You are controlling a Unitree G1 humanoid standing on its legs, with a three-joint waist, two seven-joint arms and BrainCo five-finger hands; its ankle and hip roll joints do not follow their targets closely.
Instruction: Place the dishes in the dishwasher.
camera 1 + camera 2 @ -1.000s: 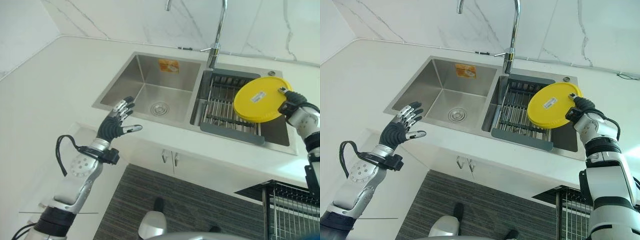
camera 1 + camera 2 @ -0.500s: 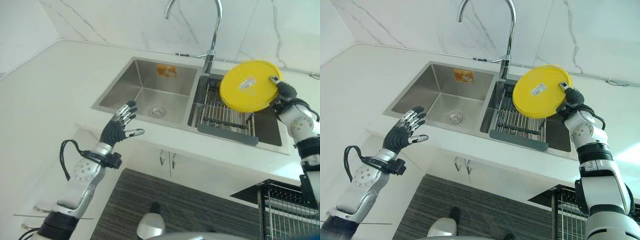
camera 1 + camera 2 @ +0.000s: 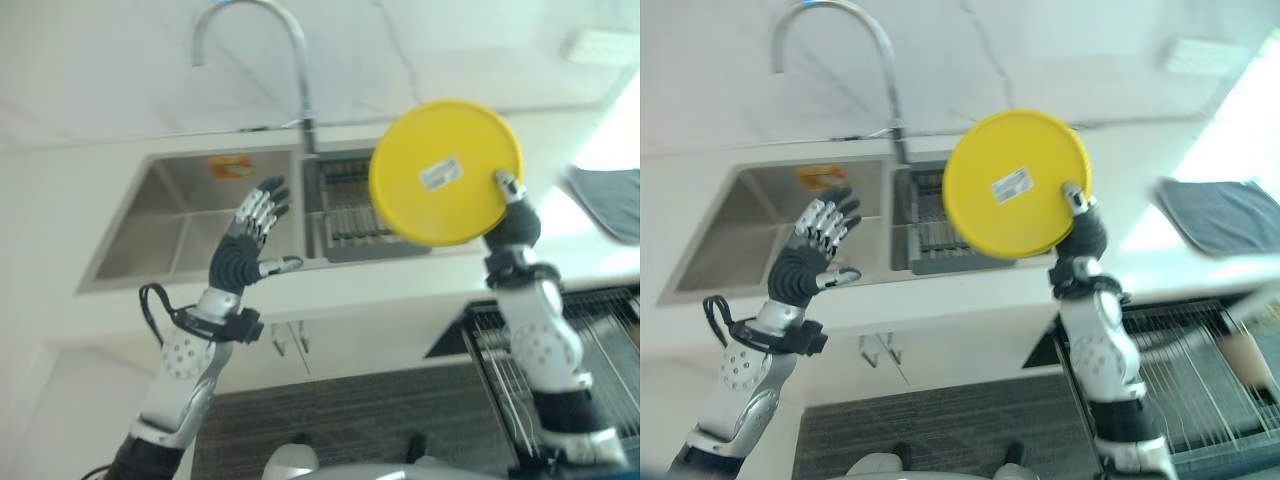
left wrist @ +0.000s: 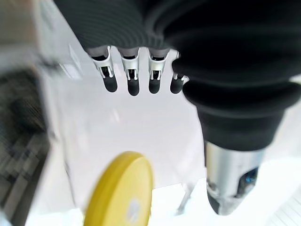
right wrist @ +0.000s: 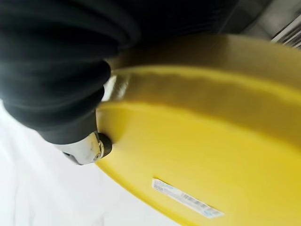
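A round yellow plate [image 3: 445, 170] with a small white label is held up in the air, its underside facing me, above the counter's front edge. My right hand [image 3: 512, 222] grips its lower right rim, thumb pressed on the plate [image 5: 197, 155]. My left hand [image 3: 245, 250] is raised over the sink's front edge with fingers [image 4: 134, 80] spread straight and nothing in it; the plate [image 4: 123, 193] also shows past them. The dishwasher's pulled-out wire rack [image 3: 1200, 370] lies low at the right.
A double steel sink [image 3: 190, 215] with a tall curved faucet [image 3: 290, 60] sits in the white counter [image 3: 330, 285]. A dark drying rack [image 3: 345, 215] fills the right basin. A grey cloth [image 3: 1220, 215] lies on the counter at the far right.
The camera has swung right, shifting the whole scene left. My right hand has lifted the yellow plate off the sink rack and carried it up and forward; the left hand stays raised and open.
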